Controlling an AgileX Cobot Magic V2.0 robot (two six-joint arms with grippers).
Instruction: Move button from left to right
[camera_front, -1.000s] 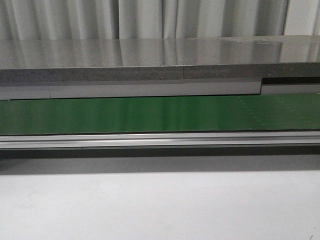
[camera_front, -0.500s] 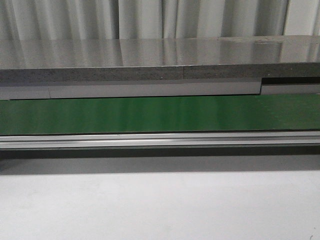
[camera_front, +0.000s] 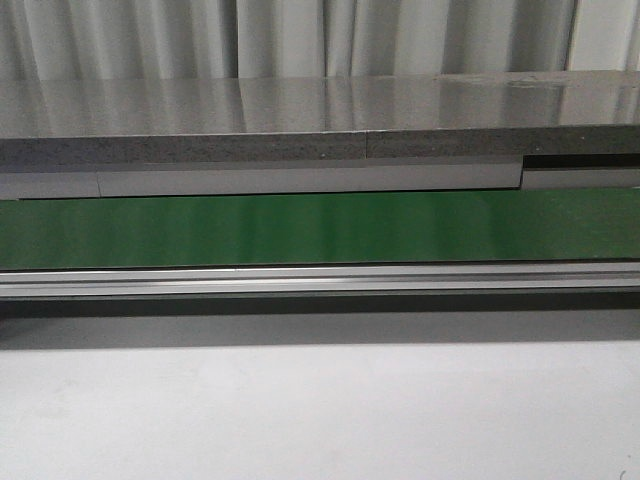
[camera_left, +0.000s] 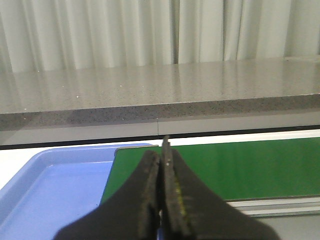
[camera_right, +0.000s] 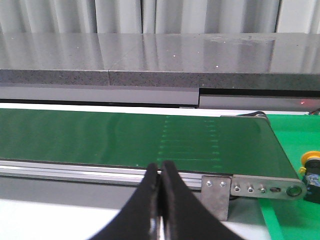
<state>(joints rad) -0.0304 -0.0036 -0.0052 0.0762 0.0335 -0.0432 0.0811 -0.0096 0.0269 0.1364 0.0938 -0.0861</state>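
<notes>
A button (camera_right: 311, 159) with a yellow cap and a dark body shows only at the edge of the right wrist view, cut off by the frame. It rests on a green surface (camera_right: 285, 215) just past the end of the green conveyor belt (camera_right: 100, 135). My right gripper (camera_right: 160, 167) is shut and holds nothing, in front of the belt's metal rail and well apart from the button. My left gripper (camera_left: 162, 155) is also shut and holds nothing, over the other end of the belt (camera_left: 240, 165) beside a blue tray (camera_left: 55, 185). Neither gripper appears in the front view.
The belt (camera_front: 320, 228) runs across the front view with an aluminium rail (camera_front: 320, 280) along its near side. A grey stone shelf (camera_front: 300, 120) overhangs behind it, with curtains beyond. A white tabletop (camera_front: 320, 410) lies in front. The visible part of the blue tray holds nothing.
</notes>
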